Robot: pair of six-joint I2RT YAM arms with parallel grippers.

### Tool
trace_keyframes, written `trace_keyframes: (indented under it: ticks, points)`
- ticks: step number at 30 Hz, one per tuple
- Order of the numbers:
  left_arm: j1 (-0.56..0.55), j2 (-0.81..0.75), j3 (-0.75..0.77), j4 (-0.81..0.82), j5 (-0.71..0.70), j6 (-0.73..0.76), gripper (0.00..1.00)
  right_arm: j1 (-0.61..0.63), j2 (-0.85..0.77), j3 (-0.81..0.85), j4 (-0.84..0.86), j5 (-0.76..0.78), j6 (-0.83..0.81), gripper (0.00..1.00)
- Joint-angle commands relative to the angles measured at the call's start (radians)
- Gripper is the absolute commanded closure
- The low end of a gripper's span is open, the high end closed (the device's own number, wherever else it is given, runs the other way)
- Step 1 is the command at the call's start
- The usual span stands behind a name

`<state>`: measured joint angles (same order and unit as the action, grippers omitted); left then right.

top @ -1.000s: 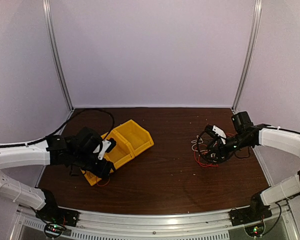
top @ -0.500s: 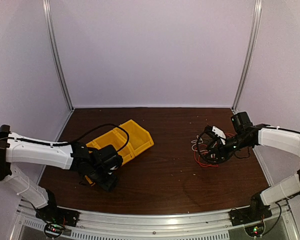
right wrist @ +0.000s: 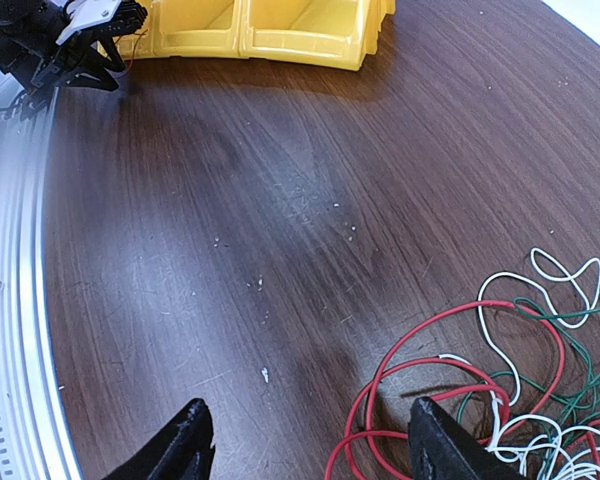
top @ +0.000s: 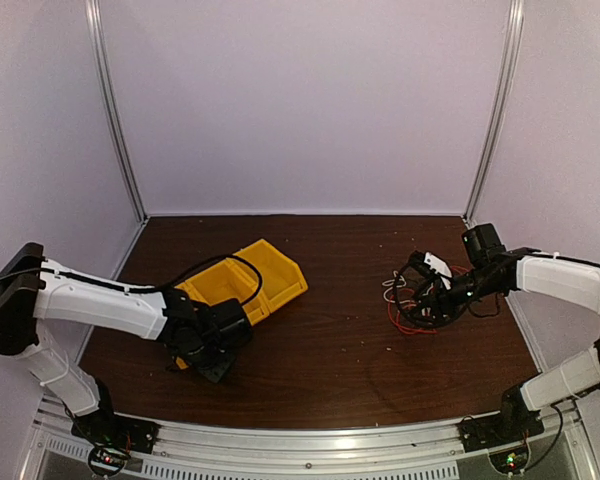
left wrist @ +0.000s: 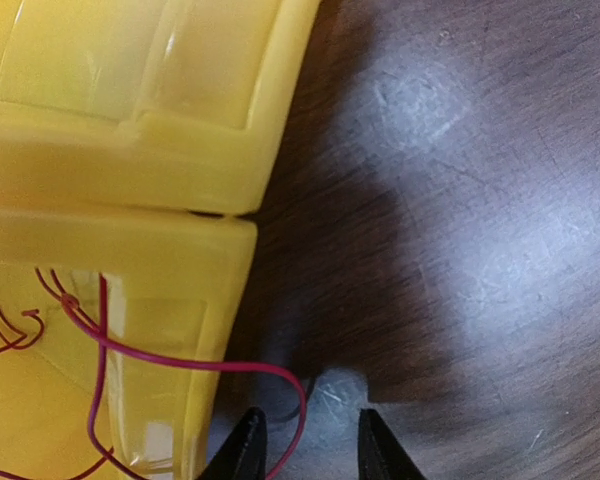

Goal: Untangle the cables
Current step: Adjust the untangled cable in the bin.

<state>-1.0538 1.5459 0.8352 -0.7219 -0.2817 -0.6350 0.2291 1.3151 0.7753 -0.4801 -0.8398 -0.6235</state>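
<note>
3 yellow bins (top: 273, 272) side by side, left on dark wooden table (top: 330, 345).

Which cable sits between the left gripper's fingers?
The red wire draped over the yellow bin's rim; its loop dips between the left gripper's fingers. The other cables lie tangled by the right gripper.
</note>
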Motion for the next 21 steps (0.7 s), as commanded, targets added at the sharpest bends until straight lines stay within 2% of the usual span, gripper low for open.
trace_keyframes:
  ticks: [1, 5, 12, 21]
  points:
    - [-0.003, 0.022, 0.023, 0.022, -0.039, 0.016, 0.76, 0.001, 0.001, 0.019, -0.012, -0.001, -0.007, 0.32]
    - [-0.003, 0.026, 0.025, 0.022, -0.066, 0.026, 0.88, 0.002, 0.001, 0.019, -0.013, 0.0, -0.005, 0.32]
    - [-0.003, -0.01, 0.047, -0.02, -0.089, 0.03, 1.0, 0.001, -0.001, 0.021, -0.009, -0.002, -0.001, 0.32]
    - [-0.001, -0.097, 0.122, -0.101, -0.141, 0.032, 1.0, 0.001, 0.0, 0.021, -0.009, -0.003, -0.001, 0.32]
